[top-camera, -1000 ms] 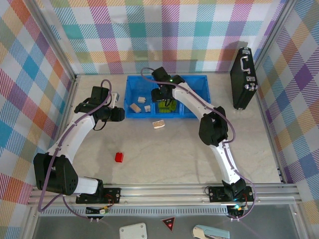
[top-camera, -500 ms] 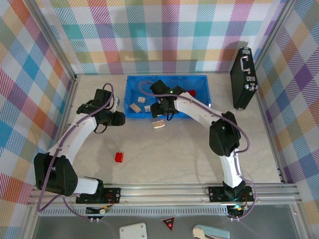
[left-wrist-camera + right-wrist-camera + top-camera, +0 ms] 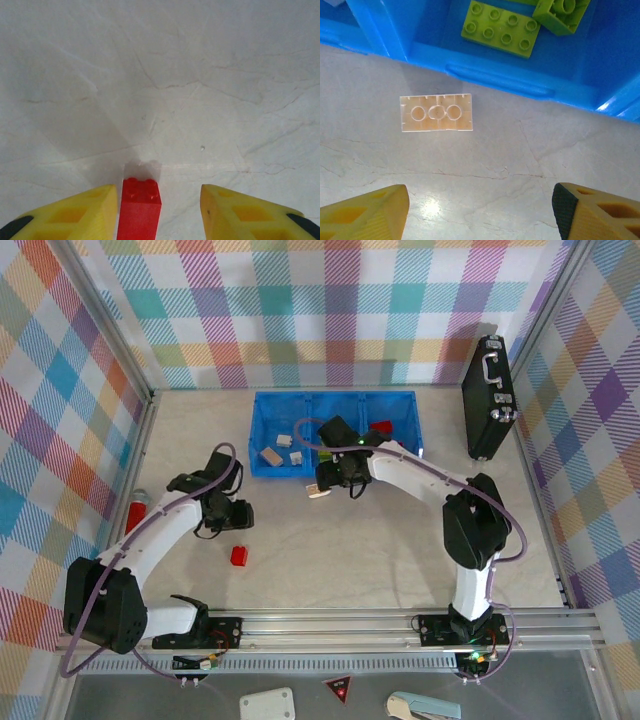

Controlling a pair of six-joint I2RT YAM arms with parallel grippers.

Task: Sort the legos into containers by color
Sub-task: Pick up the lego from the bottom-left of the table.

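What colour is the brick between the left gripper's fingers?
Red. The brick shows best in the left wrist view.

Blue bin (image 3: pixel 500 80) stands close behind beige brick (image 3: pixel 436 113)

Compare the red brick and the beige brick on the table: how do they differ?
The red brick is red, the beige brick pale tan. The beige brick lies beside the blue bin's wall; the red brick lies farther out on the table. The red brick sits between the left hand's fingers; the beige brick lies ahead of the right hand. Both rest on the table, unheld.
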